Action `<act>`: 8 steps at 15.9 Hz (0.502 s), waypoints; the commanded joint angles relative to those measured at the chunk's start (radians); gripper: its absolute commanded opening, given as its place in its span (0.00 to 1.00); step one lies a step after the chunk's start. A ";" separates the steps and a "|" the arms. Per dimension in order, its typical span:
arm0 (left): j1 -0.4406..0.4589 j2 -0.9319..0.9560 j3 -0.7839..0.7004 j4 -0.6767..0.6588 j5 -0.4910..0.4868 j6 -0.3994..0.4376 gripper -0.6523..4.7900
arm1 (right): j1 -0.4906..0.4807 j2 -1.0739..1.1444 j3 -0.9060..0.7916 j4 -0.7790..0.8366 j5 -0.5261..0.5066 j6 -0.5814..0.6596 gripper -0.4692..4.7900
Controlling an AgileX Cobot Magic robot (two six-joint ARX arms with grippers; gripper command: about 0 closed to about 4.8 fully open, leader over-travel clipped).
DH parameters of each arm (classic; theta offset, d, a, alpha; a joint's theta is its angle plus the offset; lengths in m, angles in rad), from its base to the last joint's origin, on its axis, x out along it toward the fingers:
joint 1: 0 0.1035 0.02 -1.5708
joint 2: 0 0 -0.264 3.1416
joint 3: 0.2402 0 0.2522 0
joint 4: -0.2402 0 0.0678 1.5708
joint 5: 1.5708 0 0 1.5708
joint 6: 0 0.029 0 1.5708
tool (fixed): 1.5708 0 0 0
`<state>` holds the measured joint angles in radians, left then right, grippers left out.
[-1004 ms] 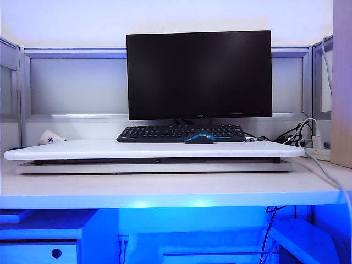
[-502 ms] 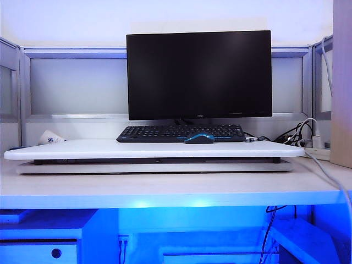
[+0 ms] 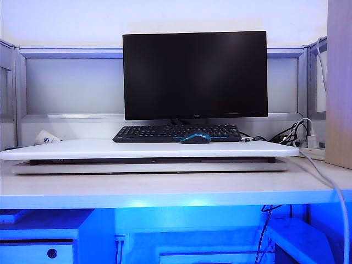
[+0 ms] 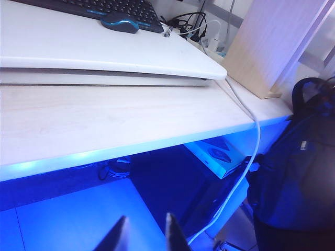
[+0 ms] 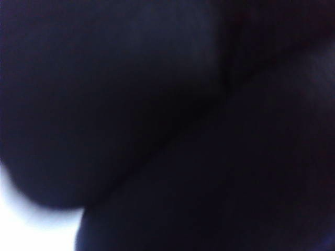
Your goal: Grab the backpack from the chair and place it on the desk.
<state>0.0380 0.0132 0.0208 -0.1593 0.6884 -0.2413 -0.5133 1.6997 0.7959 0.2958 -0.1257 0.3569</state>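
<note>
The black backpack [image 4: 298, 172] stands below and beside the desk's right end, its top loop handle [image 4: 306, 86] rising just above the desktop edge. The white desk [image 3: 165, 190] carries a thin white riser board [image 3: 148, 148]. My left gripper [image 4: 146, 216] hangs open and empty under the desk's front edge [image 4: 104, 151], well apart from the backpack. The right wrist view is filled by a dark blurred surface [image 5: 157, 130] very close to the lens, so my right gripper's fingers cannot be made out. Neither gripper shows in the exterior view. The chair is hidden.
A black monitor [image 3: 194, 75], keyboard [image 3: 176, 132] and blue mouse [image 3: 195, 138] sit on the riser. A white cable [image 4: 251, 136] drops off the desk's right end near a wooden panel [image 4: 267, 47]. Grey-framed partitions [image 3: 71, 82] stand behind, and a drawer unit [image 3: 38, 250] sits below left.
The whole desk scene has shifted slightly left in the exterior view. No gripper appears in any of the exterior frames.
</note>
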 commanded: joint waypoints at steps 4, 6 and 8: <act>0.000 0.001 0.001 -0.026 0.007 -0.001 0.31 | 0.003 -0.483 0.019 -0.121 -0.055 -0.040 0.07; 0.000 0.001 0.001 -0.026 0.008 -0.001 0.31 | 0.002 -0.644 0.020 -0.146 -0.056 -0.043 0.07; 0.000 0.001 0.001 -0.027 0.008 -0.001 0.31 | -0.019 -0.809 0.064 -0.225 -0.060 -0.043 0.07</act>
<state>0.0380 0.0132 0.0208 -0.1593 0.6884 -0.2413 -0.5228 0.9501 0.7822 -0.1776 -0.1841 0.3244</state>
